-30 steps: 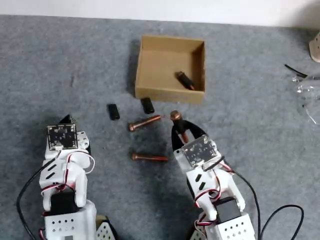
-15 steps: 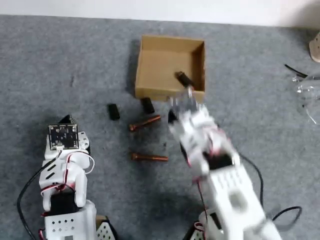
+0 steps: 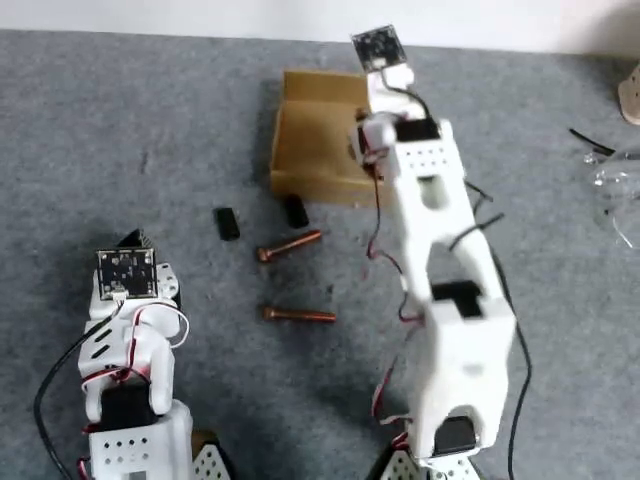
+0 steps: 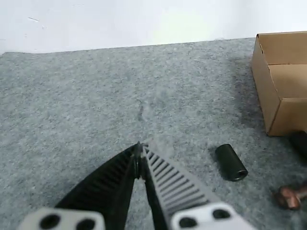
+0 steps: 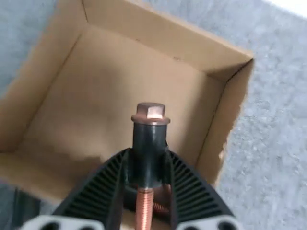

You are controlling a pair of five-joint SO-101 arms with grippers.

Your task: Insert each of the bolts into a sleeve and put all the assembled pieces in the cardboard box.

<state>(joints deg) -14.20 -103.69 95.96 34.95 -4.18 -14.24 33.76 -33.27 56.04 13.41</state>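
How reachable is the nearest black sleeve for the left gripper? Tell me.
Probably yes: only bare carpet lies between the shut left gripper and the black sleeve; the right gripper is away over the cardboard box.

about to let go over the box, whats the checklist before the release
1. held bolt seated through its sleeve: ok
2. right jaws shut on the sleeve: ok
3. piece over the cardboard box opening: ok
4. landing spot free: cannot tell, jaws hide it
5. left jaws away from the box: ok, shut
6. everything assembled: not ok, near bolt and far bolt lie loose
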